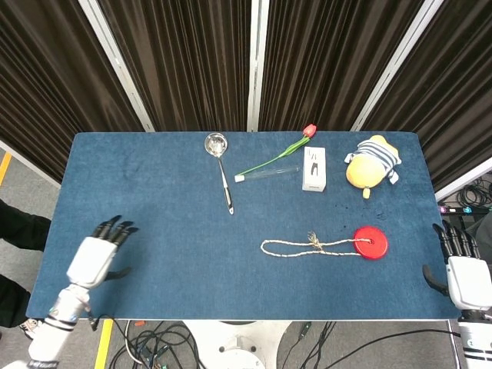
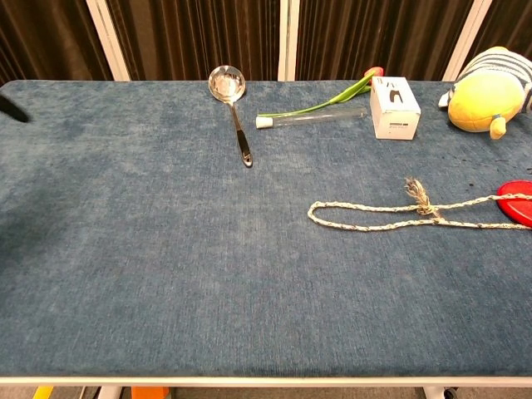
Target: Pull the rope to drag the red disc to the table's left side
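The red disc (image 1: pixel 370 242) lies flat on the blue table at the right; in the chest view only its edge (image 2: pixel 519 202) shows at the right border. A looped pale rope (image 1: pixel 307 247) runs left from the disc, with a knot near its middle, and shows as the rope (image 2: pixel 374 214) in the chest view too. My left hand (image 1: pixel 98 254) hovers over the table's front left part, fingers spread, holding nothing, far from the rope's loop end. My right hand (image 1: pixel 463 274) stays off the table's right edge, fingers apart and empty.
A metal ladle (image 1: pixel 221 175) lies at the back middle. Beside it are a tulip (image 1: pixel 280 154), a clear tube (image 1: pixel 269 174) and a small white box (image 1: pixel 313 169). A yellow plush toy (image 1: pixel 370 166) sits at the back right. Dark curtains hang behind the table.
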Tool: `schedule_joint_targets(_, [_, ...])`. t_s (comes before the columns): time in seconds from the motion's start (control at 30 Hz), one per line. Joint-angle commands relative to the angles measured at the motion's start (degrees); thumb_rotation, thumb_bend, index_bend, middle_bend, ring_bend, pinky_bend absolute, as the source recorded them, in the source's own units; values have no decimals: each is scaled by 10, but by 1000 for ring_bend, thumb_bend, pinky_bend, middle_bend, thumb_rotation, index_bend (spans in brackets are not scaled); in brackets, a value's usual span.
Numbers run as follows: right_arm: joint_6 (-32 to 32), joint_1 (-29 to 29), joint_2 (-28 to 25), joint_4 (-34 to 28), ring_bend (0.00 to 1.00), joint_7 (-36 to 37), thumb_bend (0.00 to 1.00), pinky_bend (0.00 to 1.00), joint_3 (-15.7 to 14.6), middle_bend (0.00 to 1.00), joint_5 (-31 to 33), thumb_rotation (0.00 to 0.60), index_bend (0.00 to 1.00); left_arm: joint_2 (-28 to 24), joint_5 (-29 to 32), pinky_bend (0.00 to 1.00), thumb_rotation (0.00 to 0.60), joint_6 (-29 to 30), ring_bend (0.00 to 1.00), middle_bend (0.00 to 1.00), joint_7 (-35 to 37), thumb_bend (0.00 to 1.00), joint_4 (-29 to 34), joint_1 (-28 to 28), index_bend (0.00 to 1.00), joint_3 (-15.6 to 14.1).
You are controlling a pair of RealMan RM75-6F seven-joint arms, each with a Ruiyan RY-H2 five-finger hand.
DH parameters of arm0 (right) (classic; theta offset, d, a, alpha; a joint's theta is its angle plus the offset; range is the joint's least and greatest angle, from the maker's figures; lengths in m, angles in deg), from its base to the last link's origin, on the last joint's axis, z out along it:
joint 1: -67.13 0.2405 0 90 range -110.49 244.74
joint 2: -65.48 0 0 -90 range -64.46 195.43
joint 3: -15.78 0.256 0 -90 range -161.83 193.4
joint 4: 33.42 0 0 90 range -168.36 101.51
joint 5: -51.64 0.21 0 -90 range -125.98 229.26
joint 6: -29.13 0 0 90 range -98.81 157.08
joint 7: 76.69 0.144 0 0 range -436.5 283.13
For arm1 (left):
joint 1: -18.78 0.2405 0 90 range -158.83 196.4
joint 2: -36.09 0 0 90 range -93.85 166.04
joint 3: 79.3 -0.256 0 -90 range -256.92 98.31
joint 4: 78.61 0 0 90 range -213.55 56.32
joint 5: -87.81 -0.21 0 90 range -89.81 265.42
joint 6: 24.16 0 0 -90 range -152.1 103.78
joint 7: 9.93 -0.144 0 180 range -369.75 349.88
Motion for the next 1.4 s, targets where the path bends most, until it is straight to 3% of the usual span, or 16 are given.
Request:
schedule_joint_targets(0.03, [1,1,-2,-5,0,-3,268,0,3,0,1,600,0,15,-22,185,600,-36,80,155,4,31,4,-38,207,4])
schedule_joint_targets(0.37, [0,3,-9,-16,0,-6,269,0,9,0,9,600,0,90,-74,187,600,-150,80,164,49,33,-42,-174,207,23])
schedule_joint_targets(0.73, [10,-4,-18,-10,0,13,268,0,16,0,18,600,0,177,-75,188,600,-249,80,166,104,121,-114,-310,189,51])
schedule_joint_targets(1.17, [8,-9,-20,9,0,37,269,0,19,0,27,600,0,256,-40,190,600,-330,80,204,145,158,-201,-426,175,74])
schedule_joint_targets(1.4, [7,-12,-21,19,0,50,269,0,22,0,34,600,0,286,-22,191,600,-356,80,223,162,166,-250,-462,174,66])
